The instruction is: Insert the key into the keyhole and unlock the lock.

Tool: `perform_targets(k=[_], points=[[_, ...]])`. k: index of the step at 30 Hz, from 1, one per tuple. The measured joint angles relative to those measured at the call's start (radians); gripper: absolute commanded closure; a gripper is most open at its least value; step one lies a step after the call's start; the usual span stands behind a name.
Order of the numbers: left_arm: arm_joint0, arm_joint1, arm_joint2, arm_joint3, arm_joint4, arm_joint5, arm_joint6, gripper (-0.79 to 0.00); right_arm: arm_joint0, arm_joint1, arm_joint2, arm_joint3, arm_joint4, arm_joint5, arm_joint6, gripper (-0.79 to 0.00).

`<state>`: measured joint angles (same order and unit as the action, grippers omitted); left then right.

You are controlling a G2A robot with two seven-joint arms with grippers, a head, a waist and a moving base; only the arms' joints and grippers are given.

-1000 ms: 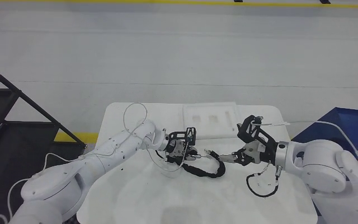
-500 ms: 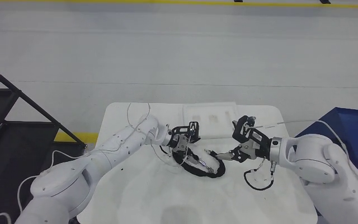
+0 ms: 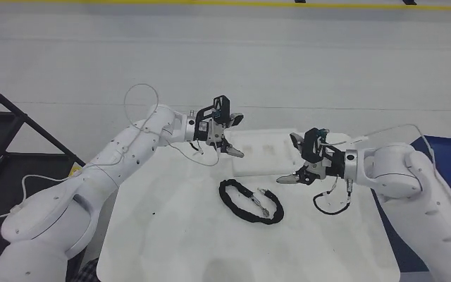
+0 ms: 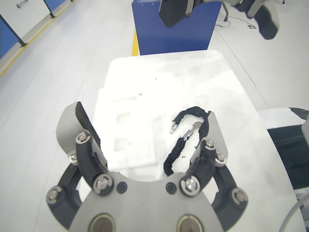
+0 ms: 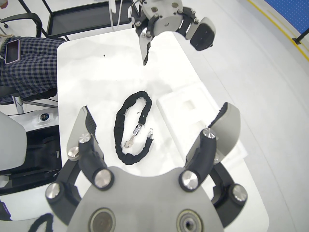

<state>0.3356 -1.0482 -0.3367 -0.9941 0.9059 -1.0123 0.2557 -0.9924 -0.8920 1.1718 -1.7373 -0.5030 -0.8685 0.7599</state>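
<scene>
Tabletop [image 3: 176, 233]: key [image 5: 127, 143] seemingly lengthwise in lock [image 5: 119, 121]

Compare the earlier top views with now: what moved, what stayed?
The left gripper pulled back from the chain lock toward the far edge of the table; the right gripper backed away too. Both open. The lock's keyed end shifted with its key; the foam tray stayed put.

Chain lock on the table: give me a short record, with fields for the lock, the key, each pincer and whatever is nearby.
Lock: black fabric-sleeved chain lock lying curled on the white table, ends apart
Key: small silver key, appears seated in one silver end
Left pincer: open, empty, above the table
Right pincer: open, empty, above the table
Nearby: white foam tray beside the chain, not touching
</scene>
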Motion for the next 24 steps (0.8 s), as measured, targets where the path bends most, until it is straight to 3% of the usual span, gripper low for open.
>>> perform_targets(k=[12,24], points=[[-0.131,0.076,0.065,0.000,-0.163,0.000,-0.088,-0.785,0.298,-0.021,-0.096,0.216,0.114,-0.091,0.077,-0.785],[-0.165,0.154,0.110,-0.063,-0.369,0.000,-0.155,-0.785,0.388,-0.030,-0.135,0.322,0.149,-0.124,0.040,-0.784]])
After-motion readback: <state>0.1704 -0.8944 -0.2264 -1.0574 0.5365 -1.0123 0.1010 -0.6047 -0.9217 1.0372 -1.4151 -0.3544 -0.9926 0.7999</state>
